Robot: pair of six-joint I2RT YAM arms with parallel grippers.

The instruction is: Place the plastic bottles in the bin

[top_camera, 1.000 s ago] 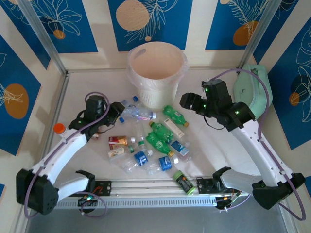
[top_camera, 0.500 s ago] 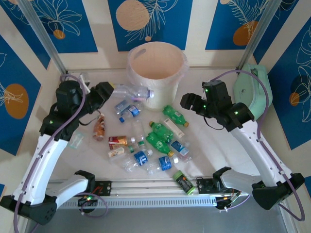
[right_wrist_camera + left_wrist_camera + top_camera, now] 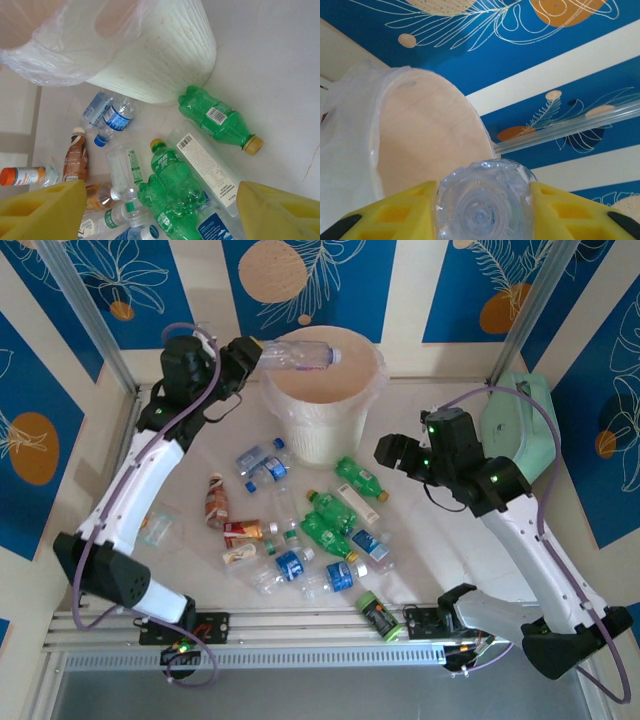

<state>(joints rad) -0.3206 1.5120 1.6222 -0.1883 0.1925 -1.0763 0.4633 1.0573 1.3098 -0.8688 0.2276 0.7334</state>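
Squarely within left gripper (image 3: 255, 355), clear bottle (image 3: 302, 355)

I read clear plastic bottle (image 3: 297, 355) far left, whitish-pink round translucent bin (image 3: 330, 435), green plastic bottles (image 3: 322, 532) centre, mint-green rounded case (image 3: 515, 425) right. Far wall panels (image 3: 110, 280) blue, white leaf lines, orange discs.

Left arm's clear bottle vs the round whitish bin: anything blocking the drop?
Nothing visible. The left gripper holds the clear plastic bottle sideways above the round whitish bag-lined bin, with its cap end apparently over the open mouth. No other thing lies between them.
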